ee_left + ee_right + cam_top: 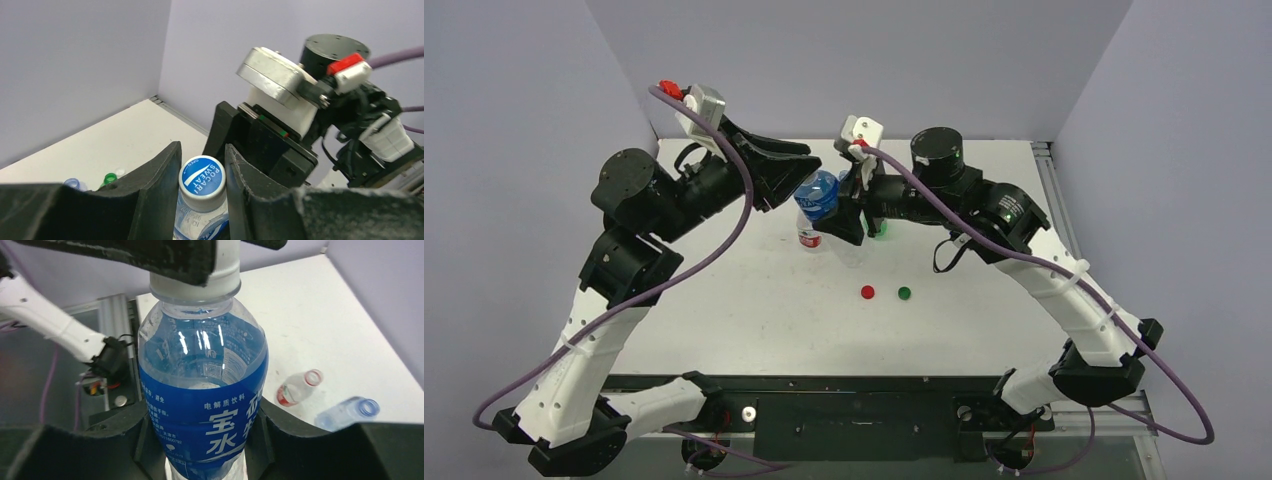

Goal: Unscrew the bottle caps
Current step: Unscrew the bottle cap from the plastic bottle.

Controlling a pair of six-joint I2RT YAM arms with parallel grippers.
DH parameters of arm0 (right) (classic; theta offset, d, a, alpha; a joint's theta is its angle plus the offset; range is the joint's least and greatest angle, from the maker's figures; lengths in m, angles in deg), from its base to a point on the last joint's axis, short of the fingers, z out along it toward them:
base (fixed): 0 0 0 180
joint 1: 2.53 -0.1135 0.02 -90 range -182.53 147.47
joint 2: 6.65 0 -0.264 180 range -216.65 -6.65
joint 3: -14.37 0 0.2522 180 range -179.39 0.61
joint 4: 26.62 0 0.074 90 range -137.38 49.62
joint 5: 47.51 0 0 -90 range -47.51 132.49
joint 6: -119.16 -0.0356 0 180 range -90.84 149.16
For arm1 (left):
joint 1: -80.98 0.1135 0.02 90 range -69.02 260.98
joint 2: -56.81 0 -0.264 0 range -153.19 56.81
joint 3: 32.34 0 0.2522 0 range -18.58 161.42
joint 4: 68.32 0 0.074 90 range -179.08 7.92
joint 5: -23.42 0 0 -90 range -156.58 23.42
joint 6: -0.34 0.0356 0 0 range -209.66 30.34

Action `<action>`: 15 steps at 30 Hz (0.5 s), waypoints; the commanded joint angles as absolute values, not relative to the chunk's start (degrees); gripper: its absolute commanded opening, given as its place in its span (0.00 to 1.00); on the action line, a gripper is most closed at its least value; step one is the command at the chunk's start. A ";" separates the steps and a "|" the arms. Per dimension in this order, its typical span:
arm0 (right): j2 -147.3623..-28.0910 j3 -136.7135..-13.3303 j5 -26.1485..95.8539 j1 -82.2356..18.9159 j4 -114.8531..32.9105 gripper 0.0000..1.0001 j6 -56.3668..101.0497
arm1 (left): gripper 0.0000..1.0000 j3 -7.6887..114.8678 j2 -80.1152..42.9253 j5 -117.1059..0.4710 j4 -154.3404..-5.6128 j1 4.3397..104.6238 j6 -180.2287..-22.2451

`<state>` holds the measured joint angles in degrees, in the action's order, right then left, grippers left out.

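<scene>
Blue-label bottle [205, 390]: far centre over tabletop [754, 320]; right jaws clamp its body, bracing it; left jaws pinch its cap [202, 176], apparently for twisting; red cap [867, 292] and green cap [904, 293] lie loose, nearer.

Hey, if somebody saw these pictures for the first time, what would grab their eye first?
Both arms meet on one blue-label bottle held up over the far middle of the table. The right gripper clamps its body and the left gripper pinches its blue-and-white cap. Closer to the arm bases, a red cap and a green cap lie loose side by side, not touching.
</scene>
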<state>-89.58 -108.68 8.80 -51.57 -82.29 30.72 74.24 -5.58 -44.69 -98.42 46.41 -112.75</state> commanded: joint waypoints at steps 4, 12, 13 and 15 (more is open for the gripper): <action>-88.90 -109.09 51.00 -61.79 -79.54 0.00 32.61 | 0.00 78.43 -5.82 -60.21 -100.19 46.44 -107.69; -90.16 -108.31 72.76 -69.35 -74.51 0.00 33.24 | 0.01 78.83 -5.97 -67.10 -100.72 46.53 -108.53; -90.04 -108.34 71.70 -69.34 -74.62 0.00 33.34 | 0.08 78.77 -5.87 -65.92 -100.74 46.53 -109.67; -88.63 -107.74 65.81 -68.32 -75.21 0.00 32.90 | 0.56 78.36 -5.26 -61.38 -100.10 46.71 -111.90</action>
<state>-91.37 -107.68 61.10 -69.27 -76.63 32.95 76.09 -6.13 -58.13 -101.94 45.43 -110.19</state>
